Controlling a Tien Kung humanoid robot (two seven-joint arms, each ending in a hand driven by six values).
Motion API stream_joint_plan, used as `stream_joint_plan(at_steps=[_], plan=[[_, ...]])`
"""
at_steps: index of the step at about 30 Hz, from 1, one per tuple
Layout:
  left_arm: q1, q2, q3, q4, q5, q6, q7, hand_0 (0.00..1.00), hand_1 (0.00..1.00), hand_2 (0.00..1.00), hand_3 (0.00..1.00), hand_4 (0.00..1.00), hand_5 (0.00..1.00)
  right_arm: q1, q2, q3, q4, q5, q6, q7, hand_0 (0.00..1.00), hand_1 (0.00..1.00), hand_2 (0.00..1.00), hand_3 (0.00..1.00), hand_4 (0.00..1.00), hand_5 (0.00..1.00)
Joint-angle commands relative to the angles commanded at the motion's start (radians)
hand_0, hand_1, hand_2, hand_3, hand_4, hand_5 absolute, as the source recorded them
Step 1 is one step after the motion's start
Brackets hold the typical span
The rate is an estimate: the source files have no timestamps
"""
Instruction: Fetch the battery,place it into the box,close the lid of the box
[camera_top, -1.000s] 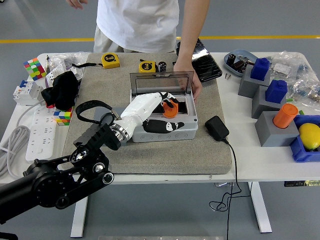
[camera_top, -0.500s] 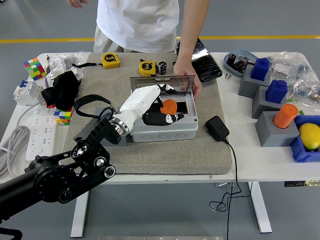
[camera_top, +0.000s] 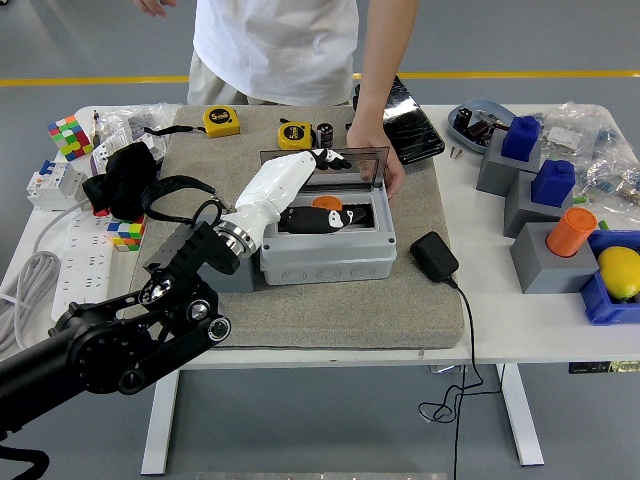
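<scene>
Left hand (camera_top: 318, 205), fingers spread, over the open box (camera_top: 325, 245); orange battery (camera_top: 326, 203) beneath it

Left hand (camera_top: 318, 195) reaches forward from the lower left, wrist raised, fingers (camera_top: 330, 215) loosely spread, holding nothing.

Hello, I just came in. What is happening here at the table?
The robot's left robot hand reaches into the open grey box on the mat, its fingers over the compartment where an orange object lies. The box's clear lid stands upright, not yet closed. A person at the far side rests one hand on the box's far right corner, apparently steadying it. The right arm is not visible.
</scene>
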Motion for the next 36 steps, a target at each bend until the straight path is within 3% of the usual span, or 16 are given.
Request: stream_joint_plan(at_steps=[6, 11, 12, 17, 18, 23, 24, 29, 30, 31, 36], plan=[[0.002, 0.0, -0.007, -0.007, 0.0, 0.0, -0.001, 0.7, 0.731, 0.741, 0.742, 0.908, 0.508, 0.0, 0.0, 0.001, 0.001, -0.001, 0.0, 0.001, 0.626, 0.643, 0.654, 0.598, 0.998, 0.56], [0.014, 0.006, -0.037, -0.053, 0.005, 0.006, -0.006, 0.7, 0.731, 0.741, 0.742, 0.908, 0.508, -0.002, 0.0, 0.003, 0.0, 0.0, 0.001, 0.001, 0.626, 0.643, 0.654, 0.598, 0.998, 0.56], [0.018, 0.007, -0.045, -0.067, 0.003, 0.014, -0.015, 0.631, 0.69, 0.705, 0.709, 0.908, 0.509, -0.002, 0.0, 0.003, 0.0, -0.001, 0.001, 0.001, 0.624, 0.643, 0.654, 0.598, 0.998, 0.561], [0.024, 0.01, -0.086, -0.111, -0.03, 0.075, -0.092, 0.631, 0.69, 0.705, 0.709, 0.908, 0.509, -0.003, 0.001, 0.001, 0.0, 0.0, 0.001, 0.001, 0.624, 0.643, 0.654, 0.598, 0.998, 0.561], [0.02, 0.008, -0.096, -0.106, -0.035, 0.087, -0.106, 0.581, 0.641, 0.643, 0.682, 0.908, 0.508, -0.002, 0.001, 0.001, 0.0, 0.0, 0.001, 0.001, 0.625, 0.643, 0.654, 0.598, 0.998, 0.561], [-0.013, -0.004, -0.124, -0.044, -0.017, 0.063, -0.062, 0.581, 0.641, 0.643, 0.682, 0.908, 0.508, 0.001, 0.002, 0.002, 0.001, -0.001, 0.001, 0.002, 0.625, 0.643, 0.654, 0.598, 0.998, 0.561], [-0.026, -0.006, -0.125, -0.019, -0.011, 0.048, -0.045, 0.749, 0.774, 0.758, 0.78, 0.911, 0.514, 0.002, 0.002, 0.001, 0.001, 0.0, 0.001, 0.002, 0.626, 0.643, 0.654, 0.598, 0.998, 0.561], [-0.08, -0.014, -0.098, 0.073, -0.005, -0.004, 0.007, 0.749, 0.774, 0.758, 0.78, 0.911, 0.514, 0.002, 0.0, -0.003, 0.0, 0.002, 0.002, 0.002, 0.626, 0.643, 0.654, 0.598, 0.998, 0.561], [-0.093, -0.015, -0.085, 0.091, -0.004, -0.012, 0.014, 0.855, 0.844, 0.806, 0.822, 0.917, 0.547, 0.002, -0.001, -0.004, 0.0, 0.003, 0.002, 0.002, 0.624, 0.643, 0.654, 0.598, 0.998, 0.561], [-0.105, -0.015, -0.07, 0.107, -0.005, -0.018, 0.019, 0.855, 0.844, 0.806, 0.822, 0.917, 0.547, 0.002, -0.001, -0.005, 0.0, 0.003, 0.002, 0.002, 0.624, 0.643, 0.654, 0.598, 0.998, 0.561], [-0.134, -0.011, -0.007, 0.14, -0.004, -0.044, 0.053, 0.869, 0.851, 0.812, 0.815, 0.92, 0.557, 0.002, -0.001, -0.004, 0.002, 0.002, 0.002, 0.002, 0.626, 0.644, 0.655, 0.598, 0.998, 0.561]])
